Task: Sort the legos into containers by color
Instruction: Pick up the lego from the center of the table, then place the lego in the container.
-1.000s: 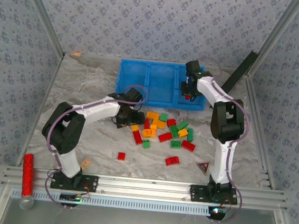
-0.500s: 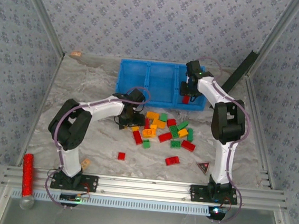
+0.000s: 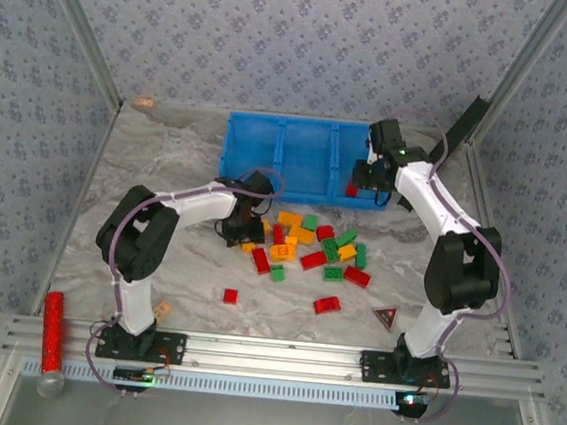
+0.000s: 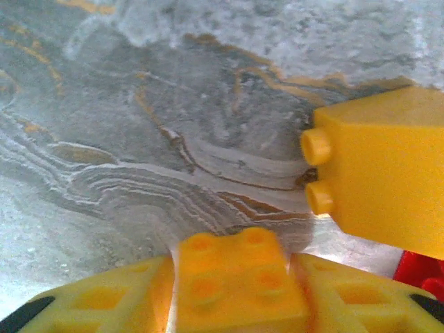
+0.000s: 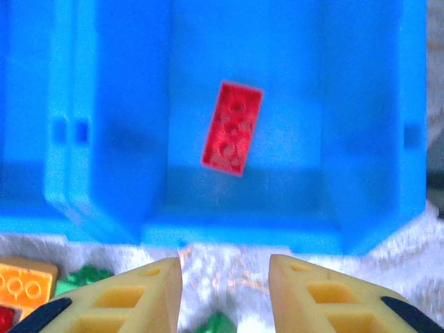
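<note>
Counter (image 3: 157, 165): marbled; carries everything.
Tray (image 3: 254, 154): blue, three containers side by side; its left one lies at 12 o'clock from the left pincer, near wall in between (needs a lift over, I judge).
Legos (image 3: 312, 247): loose pile between the arms.
Left pincer (image 3: 245, 232): at the pile's 9 o'clock edge, clamped on an orange brick (image 4: 239, 277), studs up.
Right pincer (image 5: 225, 277): fingers apart, nothing between, before the right container.
Yellow brick (image 4: 378, 180): on its side, at 2 o'clock of the held one, apart.
Red brick (image 5: 232, 128): in the right container, long axis 1 to 7 o'clock.
</note>
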Robot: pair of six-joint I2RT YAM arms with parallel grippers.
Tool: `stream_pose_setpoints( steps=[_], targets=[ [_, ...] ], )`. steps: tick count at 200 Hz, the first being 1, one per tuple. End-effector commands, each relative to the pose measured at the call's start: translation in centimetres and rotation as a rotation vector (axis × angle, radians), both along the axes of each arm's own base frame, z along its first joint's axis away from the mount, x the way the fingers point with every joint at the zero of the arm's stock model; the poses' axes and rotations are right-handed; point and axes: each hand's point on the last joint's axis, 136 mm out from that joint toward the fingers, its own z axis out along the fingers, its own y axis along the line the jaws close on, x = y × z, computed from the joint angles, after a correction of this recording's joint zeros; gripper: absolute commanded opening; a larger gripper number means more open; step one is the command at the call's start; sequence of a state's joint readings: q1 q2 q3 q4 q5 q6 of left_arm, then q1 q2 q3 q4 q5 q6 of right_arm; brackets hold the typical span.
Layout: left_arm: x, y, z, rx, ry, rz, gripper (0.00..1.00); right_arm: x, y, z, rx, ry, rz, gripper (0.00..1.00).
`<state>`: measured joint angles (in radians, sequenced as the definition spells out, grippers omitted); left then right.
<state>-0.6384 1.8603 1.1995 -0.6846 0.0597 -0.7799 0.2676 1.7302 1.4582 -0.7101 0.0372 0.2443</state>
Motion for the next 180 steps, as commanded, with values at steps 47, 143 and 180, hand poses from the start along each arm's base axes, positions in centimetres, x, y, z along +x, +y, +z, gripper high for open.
stream_pose_setpoints(
  steps=[47, 143, 180],
  targets=[
    [-1.0, 2.9, 0.4, 0.029, 0.043, 0.003, 0.3, -8.8, -1.4, -5.6, 0.044, 0.217, -0.079, 0.41],
    [5.2, 1.6, 11.0, -0.02, -0.177, -0.05, 0.23, -12.8, -0.5, -9.7, 0.102, 0.314, -0.093, 0.42],
    [8.2, 0.5, 14.7, -0.048, -0.269, -0.065, 0.22, -12.5, 0.1, -11.1, 0.127, 0.33, -0.099, 0.42]
  ],
)
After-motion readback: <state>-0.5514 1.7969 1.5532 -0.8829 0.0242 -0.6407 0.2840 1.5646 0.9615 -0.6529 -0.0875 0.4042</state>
